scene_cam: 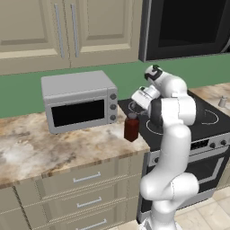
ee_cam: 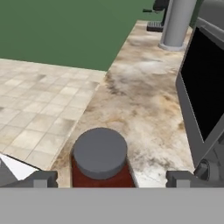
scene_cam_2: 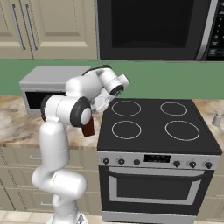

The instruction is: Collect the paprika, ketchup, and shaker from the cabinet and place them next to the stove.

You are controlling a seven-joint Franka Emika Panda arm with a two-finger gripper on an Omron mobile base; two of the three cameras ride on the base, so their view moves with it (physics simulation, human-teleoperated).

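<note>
The squat dark red-brown paprika jar (scene_cam: 131,127) with its dark lid stands on the marbled counter (scene_cam: 54,143) at its right edge, just beside the black glass stove (scene_cam_2: 153,127). The gripper (ee_cam: 111,178) hovers spread wide either side of it, apart from it.

In the right base view the arm covers most of the paprika (scene_cam_2: 89,127); in the hand view its lower part is cut off. The small grey thing (scene_cam: 222,101) right of the stove (scene_cam_2: 148,131) is perhaps the shaker
</note>
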